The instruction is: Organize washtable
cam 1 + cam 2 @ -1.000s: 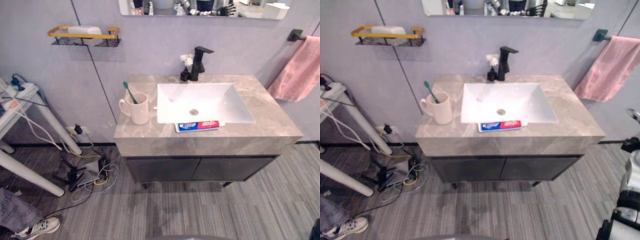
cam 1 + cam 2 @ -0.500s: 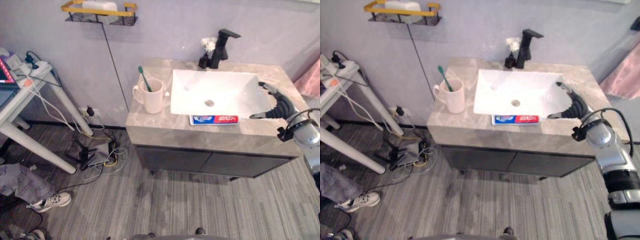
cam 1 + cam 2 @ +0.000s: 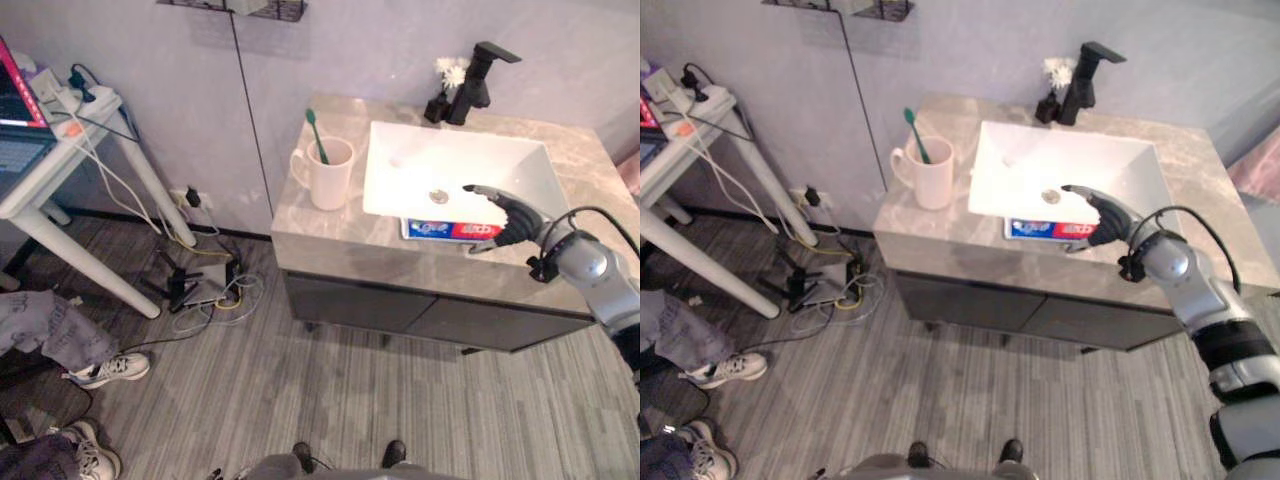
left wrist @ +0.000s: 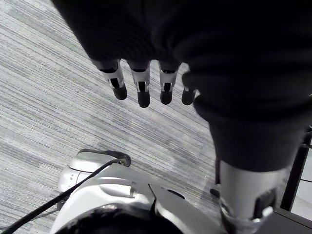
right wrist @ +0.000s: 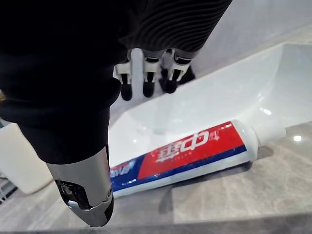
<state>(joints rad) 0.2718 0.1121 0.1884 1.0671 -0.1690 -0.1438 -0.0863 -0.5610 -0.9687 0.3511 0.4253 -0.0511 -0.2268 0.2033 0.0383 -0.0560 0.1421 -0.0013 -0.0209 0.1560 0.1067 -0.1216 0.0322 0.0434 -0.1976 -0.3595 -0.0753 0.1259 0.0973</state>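
We take the toothpaste tube point(image 5: 181, 155) to be the item in hand. It lies flat on the grey countertop point(image 3: 335, 238), along the front rim of the white basin point(image 3: 405, 160), touching or very nearly touching that rim, with its cap end towards the basin's right side. Nothing grips it yet. The right hand point(image 3: 508, 213) hovers just over the tube's cap end at the basin's front right corner. In the right wrist view its fingers point(image 5: 148, 82) are straight and reach out over the bowl, with the thumb held apart nearer the counter, so we read it as open and empty. The left hand point(image 4: 141, 87) hangs over the floor, well away from the basin, with its fingers straight and holding nothing.

By our judgement the tidying has barely begun. The tube is loose on the counter, and the likely job left is to close on it and stand it somewhere proper, perhaps in the cup.

That cream cup point(image 3: 332, 175) stands upright on the counter just left of the basin, its handle turned away from the bowl. It holds one green toothbrush point(image 3: 316, 135), leaning with its head up. The basin itself looks empty apart from its drain. Behind the basin, near its middle, stand the black faucet point(image 3: 482, 72) and, beside it, a small dark vase of white flowers point(image 3: 446, 78). Far to the basin's left is a white side table point(image 3: 45, 185) carrying a laptop point(image 3: 15, 115), with a person's shoes point(image 3: 112, 369) on the floor below.
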